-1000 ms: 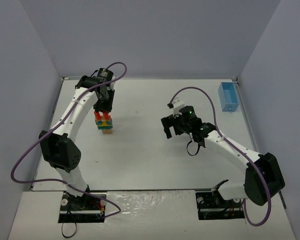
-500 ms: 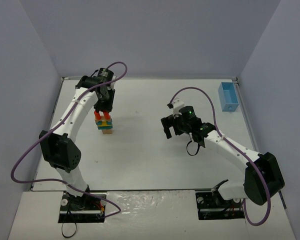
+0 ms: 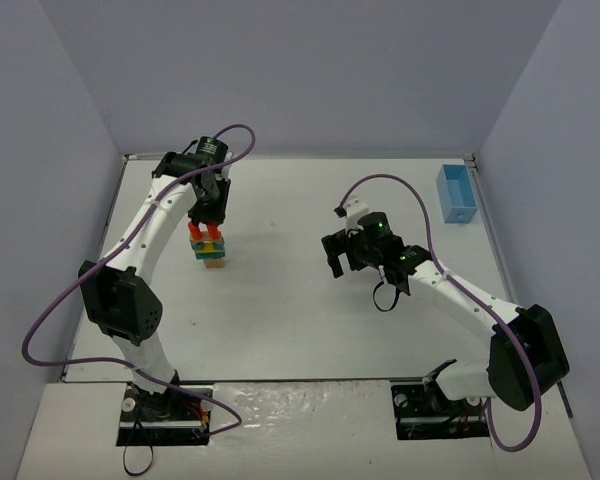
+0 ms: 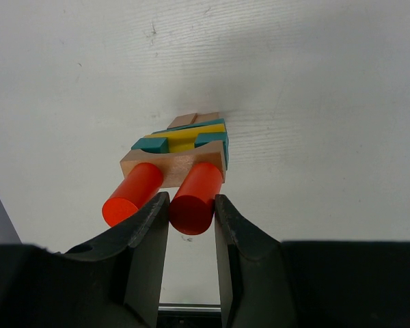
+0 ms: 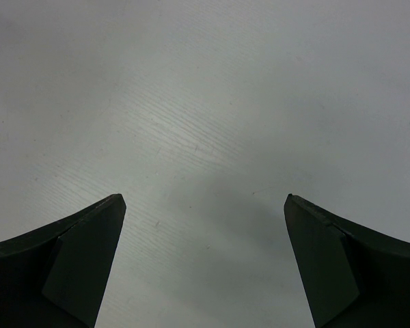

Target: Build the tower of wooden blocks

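Wood block tower (image 3: 209,247) at left rear of table (image 3: 300,310). Nearest: left gripper (image 4: 191,201), closed narrowly on one red cylinder (image 4: 195,191), upright on tan slab (image 4: 174,164) beside second cylinder (image 4: 132,193); beneath, teal and yellow pieces (image 4: 184,140), tan base (image 4: 195,119). Nothing moved over the past second: cylinder probably seated, release due. Farther right: right gripper (image 5: 205,198), spread wide, empty.

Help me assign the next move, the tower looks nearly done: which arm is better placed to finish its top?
Left. The left claw is shut on a red cylinder atop the wood block tower; the right claw stands open over the table, apart from it.
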Available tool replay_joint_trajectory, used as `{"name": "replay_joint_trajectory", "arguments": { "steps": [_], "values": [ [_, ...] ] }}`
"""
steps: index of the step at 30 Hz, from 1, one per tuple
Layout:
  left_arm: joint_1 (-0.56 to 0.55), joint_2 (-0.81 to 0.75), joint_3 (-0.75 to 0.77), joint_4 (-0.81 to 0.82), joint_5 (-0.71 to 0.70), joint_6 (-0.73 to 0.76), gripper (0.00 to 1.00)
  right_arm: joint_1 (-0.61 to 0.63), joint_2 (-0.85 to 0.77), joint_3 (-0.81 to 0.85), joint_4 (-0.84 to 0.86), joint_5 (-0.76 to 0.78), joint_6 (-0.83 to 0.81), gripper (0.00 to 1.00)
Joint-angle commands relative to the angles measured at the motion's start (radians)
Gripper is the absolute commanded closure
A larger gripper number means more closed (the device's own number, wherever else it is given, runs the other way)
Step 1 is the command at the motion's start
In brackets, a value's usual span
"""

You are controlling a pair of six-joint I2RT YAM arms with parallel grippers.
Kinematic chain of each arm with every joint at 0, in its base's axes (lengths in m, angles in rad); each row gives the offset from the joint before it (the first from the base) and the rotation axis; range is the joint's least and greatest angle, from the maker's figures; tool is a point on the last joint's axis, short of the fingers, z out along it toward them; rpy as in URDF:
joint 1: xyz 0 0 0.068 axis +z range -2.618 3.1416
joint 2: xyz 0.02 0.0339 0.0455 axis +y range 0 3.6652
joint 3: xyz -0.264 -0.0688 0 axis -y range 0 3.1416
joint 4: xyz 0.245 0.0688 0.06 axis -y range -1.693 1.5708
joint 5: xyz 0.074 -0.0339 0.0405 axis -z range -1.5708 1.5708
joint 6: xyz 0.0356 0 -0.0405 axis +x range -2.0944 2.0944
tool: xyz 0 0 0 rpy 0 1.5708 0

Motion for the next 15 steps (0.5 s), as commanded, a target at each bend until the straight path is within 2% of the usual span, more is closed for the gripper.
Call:
{"name": "replay_joint_trajectory", "arguments": {
  "steps": [1, 15],
  "values": [
    [-0.007, -0.016, 0.002, 0.013, -0.019, -0.011, 1.00, -0.008, 0.000, 0.011, 0.051, -0.011, 0.003, 0.00],
    [-0.015, -0.007, 0.006, 0.014, -0.027, -0.010, 1.00, -0.009, 0.006, 0.010, 0.051, -0.015, 0.003, 0.00]
  ]
}}
